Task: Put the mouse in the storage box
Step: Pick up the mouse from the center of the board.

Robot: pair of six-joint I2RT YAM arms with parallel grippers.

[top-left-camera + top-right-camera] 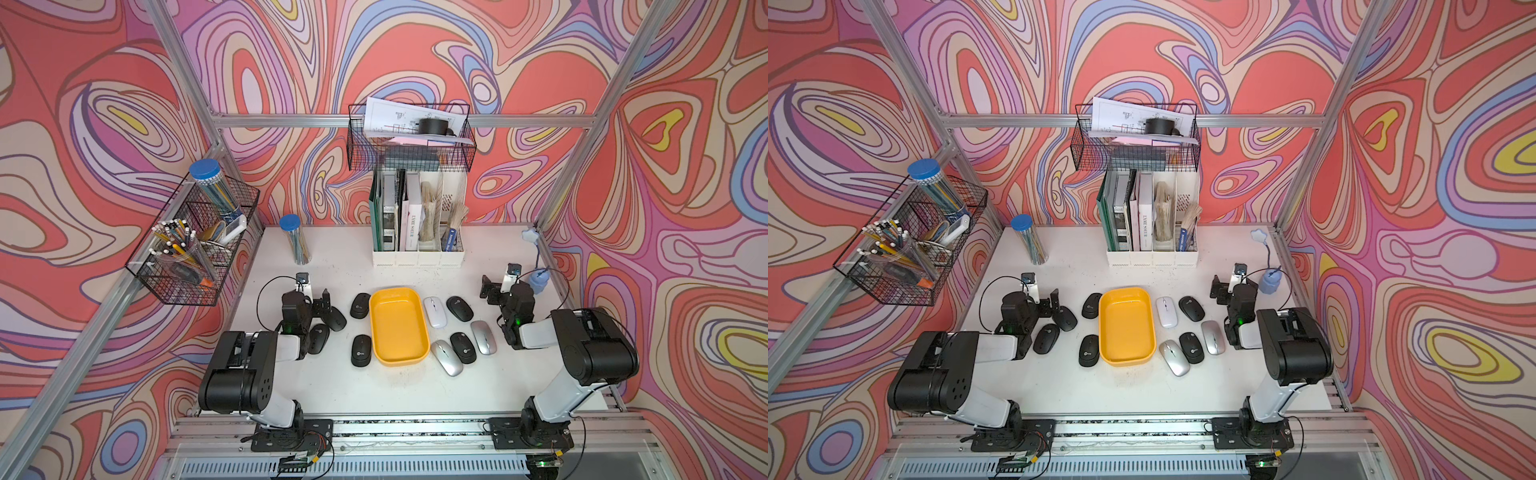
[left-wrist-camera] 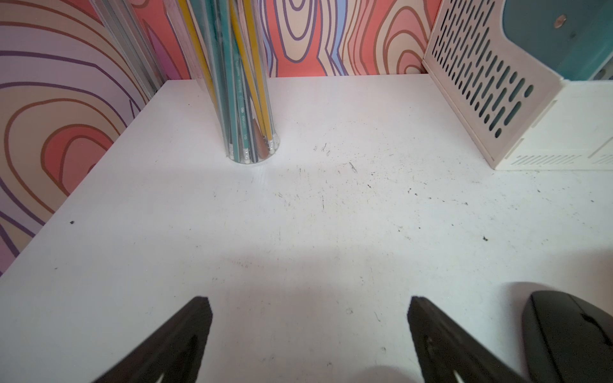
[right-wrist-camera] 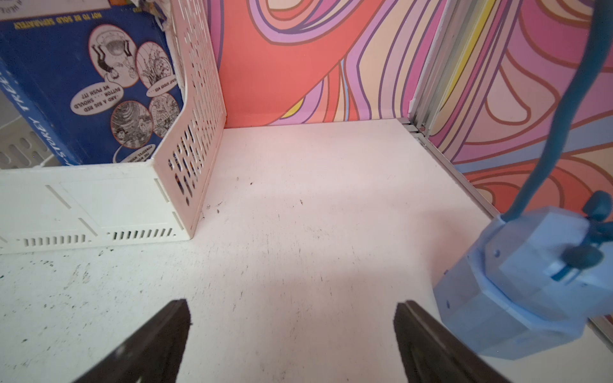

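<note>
While the nearest silver oval plastic mouse (image 1: 446,358) and eight others lay on the white tabletop (image 1: 374,388), the shallow yellow plastic storage box (image 1: 399,328) between them sat empty: first pick apparently not begun. Farther back, left gripper (image 2: 310,308) and right gripper (image 3: 292,308) gaped, holding nothing. Next move probably called for dropping over one mouse, straddling its sides.

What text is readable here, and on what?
"NOT TO BE SOLD SEPARATELY": upside down, blue illustrated book cover in white perforated plastic file organizer.
"AND A BIG RED BUTTON ... SHOULD WE PUSH IT?": speech bubble, same cover.
"LAME SOEUR": white book spine.
Blue book's spine lettering: cut off, unsure.
Logos on black oval mice, printed paper sheet: too small.
</note>
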